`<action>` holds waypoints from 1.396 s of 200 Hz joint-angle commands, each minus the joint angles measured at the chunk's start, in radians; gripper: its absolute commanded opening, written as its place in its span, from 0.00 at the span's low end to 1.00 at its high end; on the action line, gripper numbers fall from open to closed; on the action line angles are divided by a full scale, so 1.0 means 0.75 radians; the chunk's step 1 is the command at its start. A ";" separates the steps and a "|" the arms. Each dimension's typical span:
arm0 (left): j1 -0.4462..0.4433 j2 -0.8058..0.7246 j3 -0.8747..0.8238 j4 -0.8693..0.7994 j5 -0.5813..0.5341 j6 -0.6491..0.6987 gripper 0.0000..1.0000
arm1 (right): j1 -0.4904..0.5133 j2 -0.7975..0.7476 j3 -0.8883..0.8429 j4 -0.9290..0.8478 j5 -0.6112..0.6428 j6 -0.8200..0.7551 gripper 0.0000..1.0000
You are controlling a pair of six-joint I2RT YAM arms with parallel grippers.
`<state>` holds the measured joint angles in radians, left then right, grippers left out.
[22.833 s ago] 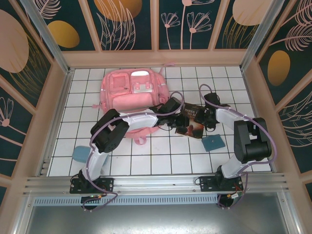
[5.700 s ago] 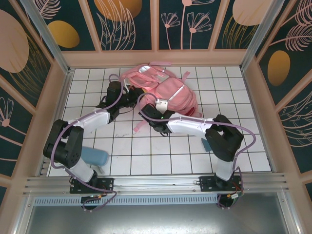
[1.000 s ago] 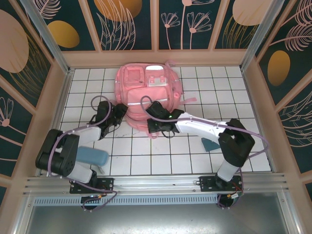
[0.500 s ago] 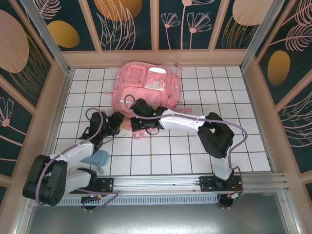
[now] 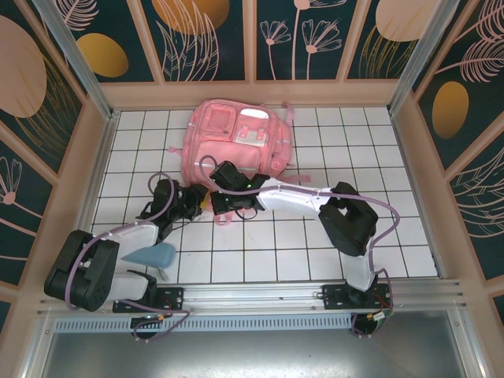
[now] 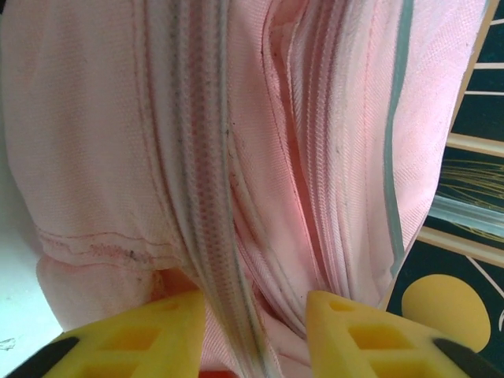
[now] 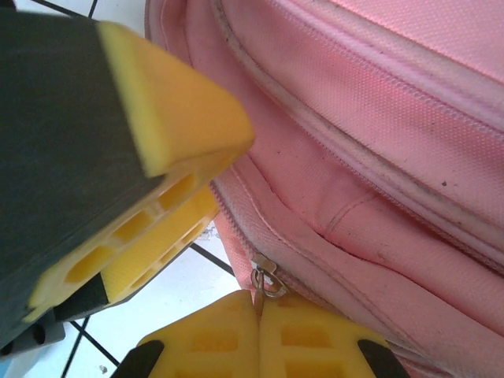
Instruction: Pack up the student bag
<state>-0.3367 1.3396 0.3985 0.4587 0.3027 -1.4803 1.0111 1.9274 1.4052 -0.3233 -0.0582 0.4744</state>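
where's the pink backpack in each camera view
Top external: pink backpack at far centre of the tiled table.
Left wrist: top and middle, above the left hand.
Right wrist: upper right, zipper pull in the right hand.
Shared landmark: white table, at each wrist picture's lower left.

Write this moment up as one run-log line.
phase: zipper handling | student bag: lying front up, far centre | right gripper: shut on zipper pull | left gripper: open, straddling zipper seam
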 commanded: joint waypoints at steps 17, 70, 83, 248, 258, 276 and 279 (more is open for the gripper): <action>-0.020 0.051 0.076 0.009 -0.065 -0.045 0.23 | 0.081 -0.139 -0.060 -0.088 0.142 -0.063 0.00; -0.020 0.059 0.072 0.033 -0.133 -0.010 0.00 | 0.092 -0.261 -0.156 -0.429 0.660 0.146 0.00; -0.018 0.052 0.071 0.025 -0.141 0.000 0.00 | 0.084 -0.272 -0.167 -0.501 0.736 0.214 0.00; -0.020 -0.181 0.093 -0.223 -0.181 0.162 0.00 | -0.498 -0.432 -0.481 0.067 0.651 -0.210 0.00; -0.020 -0.198 0.084 -0.236 -0.181 0.168 0.00 | -0.541 -0.425 -0.489 0.133 0.581 -0.266 0.00; -0.019 -0.230 0.064 -0.264 -0.183 0.175 0.00 | -0.611 -0.405 -0.499 0.239 0.459 -0.342 0.00; -0.018 -0.234 0.060 -0.268 -0.183 0.176 0.00 | -0.611 -0.402 -0.500 0.255 0.435 -0.351 0.00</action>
<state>-0.3668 1.2148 0.4568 0.2996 0.2428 -1.3880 0.6319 1.6386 1.0523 -0.2493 0.3168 0.3420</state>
